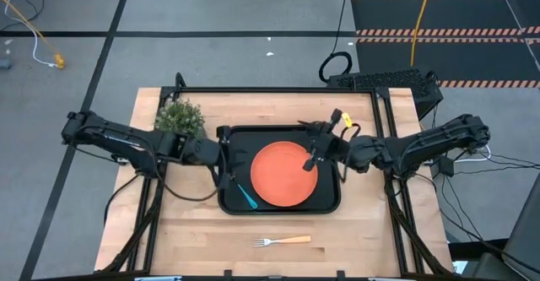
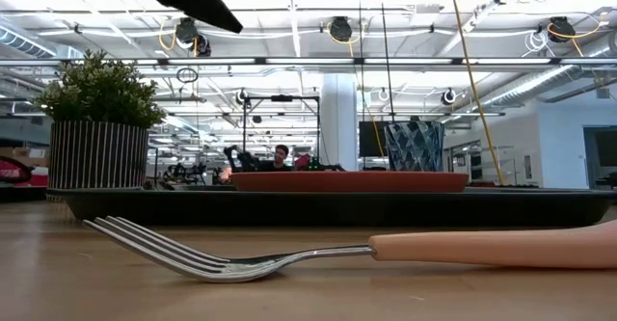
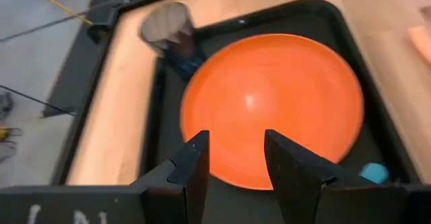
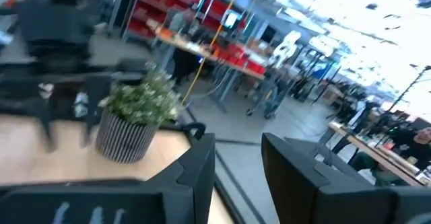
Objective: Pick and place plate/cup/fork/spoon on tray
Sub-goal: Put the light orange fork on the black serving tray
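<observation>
Left end effector (image 1: 222,156): I see it at the tray's (image 1: 325,203) left rim, fingers apart, holding nothing.
Spoon (image 1: 245,196): on the tray, blue handle slanting toward its near edge; bowl hard to see.
Plate (image 1: 284,173): flat in the tray's middle.
Fork (image 1: 282,241): on the bench, lying left-right, tines left.
Cup (image 3: 170,30): upright at the tray's far right; right arm hides it from above.
Right end effector (image 1: 314,154): over the plate's right edge, fingers apart, empty.

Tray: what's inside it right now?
The tray holds the plate, the spoon beside it and the cup at a corner. The tray floor under the plate is hidden.
</observation>
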